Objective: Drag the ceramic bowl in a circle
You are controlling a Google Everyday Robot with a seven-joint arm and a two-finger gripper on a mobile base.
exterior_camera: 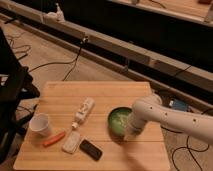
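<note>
The ceramic bowl, green and glossy with pale marks inside, sits right of centre on the wooden table. My white arm reaches in from the right and bends down over the bowl's right and near rim. The gripper is at that rim, a little above the table, shut on the bowl's edge. The arm's end hides that part of the rim.
Left of the bowl lie a white bottle, a white packet, a black flat device and an orange stick. A white paper cup stands at the far left. A dark chair and floor cables flank the table.
</note>
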